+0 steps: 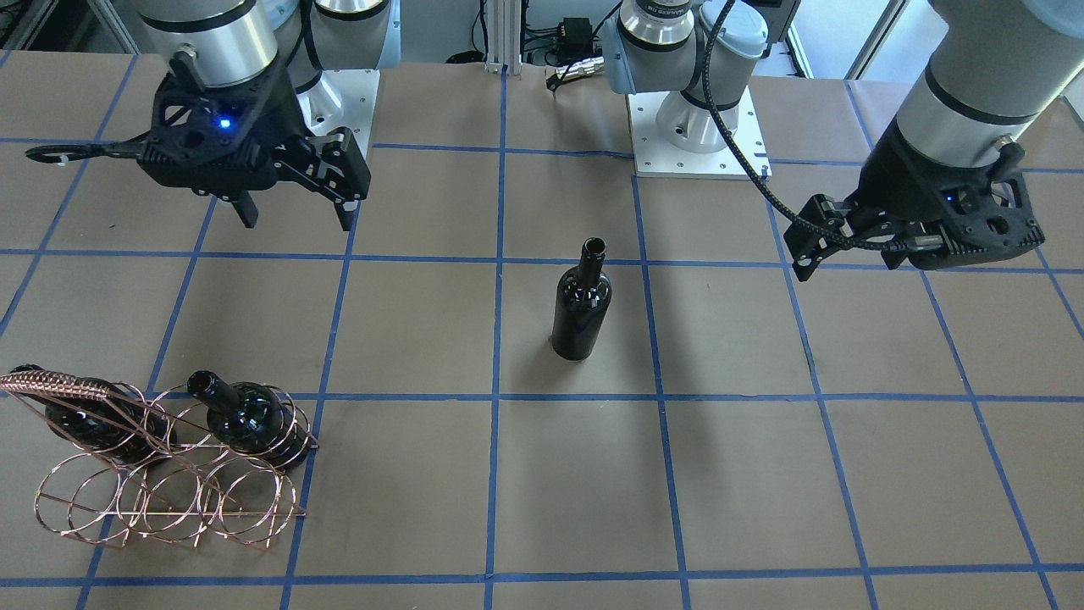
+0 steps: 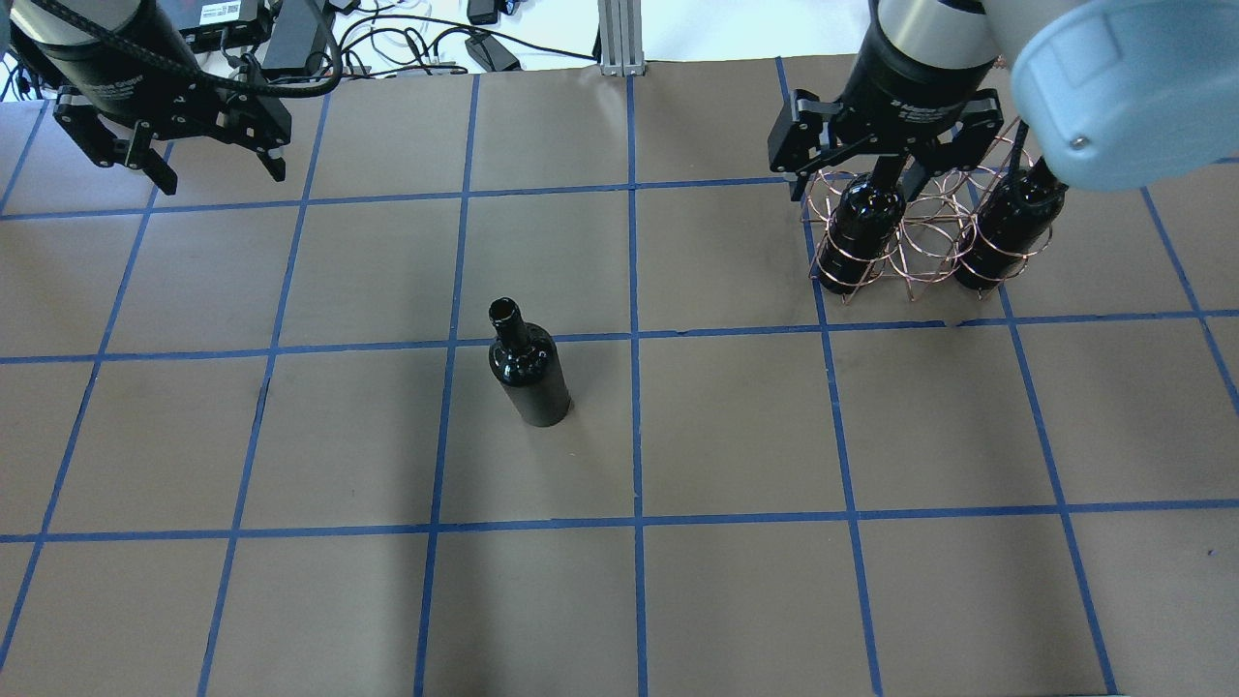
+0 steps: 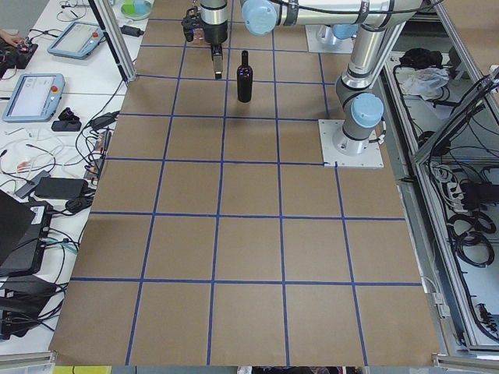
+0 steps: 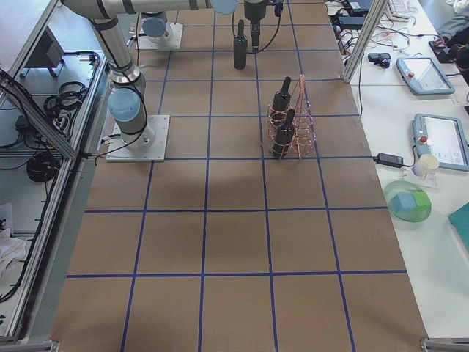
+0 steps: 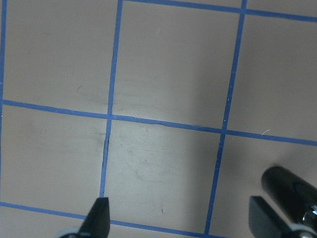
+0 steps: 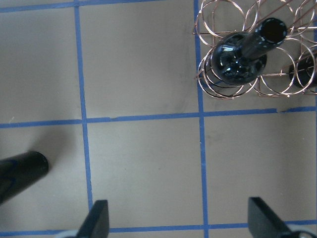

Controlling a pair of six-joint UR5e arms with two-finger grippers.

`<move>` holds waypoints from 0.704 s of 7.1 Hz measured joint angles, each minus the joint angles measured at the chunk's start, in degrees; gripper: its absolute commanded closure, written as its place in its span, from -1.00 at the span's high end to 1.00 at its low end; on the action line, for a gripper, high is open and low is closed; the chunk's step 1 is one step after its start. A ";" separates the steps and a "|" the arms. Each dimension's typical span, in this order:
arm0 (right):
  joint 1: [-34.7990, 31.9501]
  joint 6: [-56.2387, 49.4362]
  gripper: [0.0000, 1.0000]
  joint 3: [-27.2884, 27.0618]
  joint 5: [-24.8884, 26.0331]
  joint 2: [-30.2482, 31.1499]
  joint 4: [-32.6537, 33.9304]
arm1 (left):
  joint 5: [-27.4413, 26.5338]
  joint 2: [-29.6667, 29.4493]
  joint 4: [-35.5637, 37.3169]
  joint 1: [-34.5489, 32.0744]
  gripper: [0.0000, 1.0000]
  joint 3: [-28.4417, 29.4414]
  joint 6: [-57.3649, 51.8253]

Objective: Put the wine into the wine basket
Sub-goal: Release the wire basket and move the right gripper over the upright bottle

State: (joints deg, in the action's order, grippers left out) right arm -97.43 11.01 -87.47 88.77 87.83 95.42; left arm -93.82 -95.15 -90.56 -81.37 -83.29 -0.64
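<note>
The wine bottle (image 1: 581, 305) is dark glass and stands upright and alone near the table's middle (image 2: 528, 373). The copper wire basket (image 1: 63, 385) stands on the robot's right side (image 2: 929, 230) and holds two identical bottles (image 2: 861, 227) (image 2: 1007, 227) in its outer rings. My right gripper (image 2: 886, 165) hovers open and empty short of the basket's near side; its wrist view shows a basketed bottle (image 6: 237, 57) and the fingertips (image 6: 99, 218) apart. My left gripper (image 2: 218, 174) is open and empty at the far left; its wrist view shows the lone bottle (image 5: 290, 191) at the lower right.
The two arm bases (image 1: 699, 127) (image 1: 339, 102) are bolted at the robot's edge of the table. Cables and power bricks (image 2: 387, 39) and an aluminium post (image 2: 619, 39) lie past the far edge. Side benches hold tablets (image 4: 440, 139).
</note>
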 measured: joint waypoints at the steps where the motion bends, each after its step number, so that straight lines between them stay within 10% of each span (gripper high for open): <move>1: -3.83 5.83 1.00 1.08 0.14 -1.87 1.89 | -0.32 0.52 -0.01 0.11 1.00 -1.11 -0.23; 5: -19.33 33.83 1.00 10.29 2.86 -14.00 4.15 | -0.51 1.81 -0.30 0.19 1.00 -2.36 -0.41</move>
State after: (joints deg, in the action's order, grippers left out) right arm -116.76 44.84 -77.18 91.63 73.82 99.57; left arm -94.34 -93.34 -90.86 -81.18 -85.65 -1.05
